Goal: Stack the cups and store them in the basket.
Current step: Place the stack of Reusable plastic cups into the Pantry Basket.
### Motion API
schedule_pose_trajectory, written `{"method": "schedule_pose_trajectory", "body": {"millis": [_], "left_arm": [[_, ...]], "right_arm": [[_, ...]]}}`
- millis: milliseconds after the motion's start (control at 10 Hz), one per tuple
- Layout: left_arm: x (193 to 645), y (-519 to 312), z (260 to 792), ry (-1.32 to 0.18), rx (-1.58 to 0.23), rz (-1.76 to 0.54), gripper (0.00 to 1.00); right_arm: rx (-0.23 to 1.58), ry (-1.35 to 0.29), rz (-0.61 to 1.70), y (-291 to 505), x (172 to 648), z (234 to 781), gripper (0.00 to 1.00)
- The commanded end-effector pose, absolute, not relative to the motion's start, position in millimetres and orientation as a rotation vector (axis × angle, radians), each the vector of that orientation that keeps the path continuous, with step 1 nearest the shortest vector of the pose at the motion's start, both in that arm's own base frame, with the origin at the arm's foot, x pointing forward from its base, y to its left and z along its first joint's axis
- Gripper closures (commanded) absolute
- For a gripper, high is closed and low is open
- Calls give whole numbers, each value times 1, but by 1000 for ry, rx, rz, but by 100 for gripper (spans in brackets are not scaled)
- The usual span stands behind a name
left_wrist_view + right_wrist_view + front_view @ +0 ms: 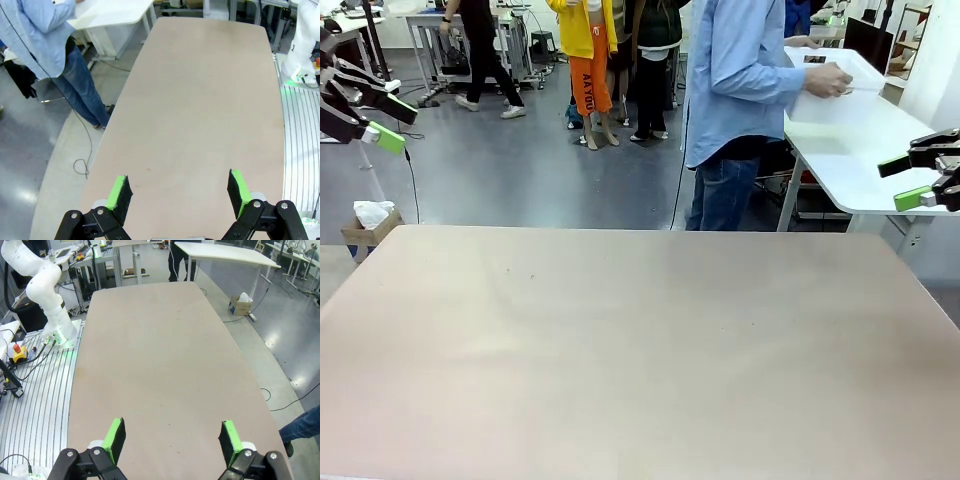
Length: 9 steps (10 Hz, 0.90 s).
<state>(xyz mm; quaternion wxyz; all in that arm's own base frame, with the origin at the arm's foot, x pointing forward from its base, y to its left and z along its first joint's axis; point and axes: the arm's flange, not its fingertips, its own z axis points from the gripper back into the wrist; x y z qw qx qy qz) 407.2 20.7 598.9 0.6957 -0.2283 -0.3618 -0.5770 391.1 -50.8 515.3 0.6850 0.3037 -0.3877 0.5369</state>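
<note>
A broad rectangular table (640, 350) with a smooth, matte, pinkish-beige top and rounded corners is stretching across the front view, its surface faintly speckled. Beyond its far edge, a person in a light blue shirt (735, 75) and dark jeans is standing turned toward a white side table (865, 165), one hand (828, 80) gripping the rim of the basket (835, 95). That basket, a white rectangular plastic bin with a rolled rim, is sitting on the white side table at the upper right, well apart from both arms; whatever it is holding cannot be made out from here.

In the right wrist view, the other arm's white, rounded base (47, 300) is rising beside a ribbed aluminium rail bed (35, 410) at the table's long edge, with a red stop button (17, 349) nearby. A small cardboard box (368, 228) stuffed with white paper is resting on the grey polished floor at the left.

The left gripper (179, 192) is hanging over the table with its jaws spread wide and nothing between them, black linkages ending in flat bright-green pads (120, 192). The right gripper (171, 437) is doing the same above its end of the table, jaws wide apart and carrying nothing, its green pads (116, 437) facing each other across bare tabletop. In the front view both are hovering at the picture's edges, off the table's sides.
</note>
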Motion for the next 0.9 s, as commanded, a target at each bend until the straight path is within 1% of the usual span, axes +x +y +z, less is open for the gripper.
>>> {"method": "schedule_pose_trajectory", "body": {"millis": [0, 800], "left_arm": [[408, 20, 603, -804, -506, -1282, 0], [408, 20, 603, -804, -506, -1282, 0]], "right_arm": [[681, -883, 1182, -49, 392, 518, 0], [681, -883, 1182, -49, 392, 518, 0]]}}
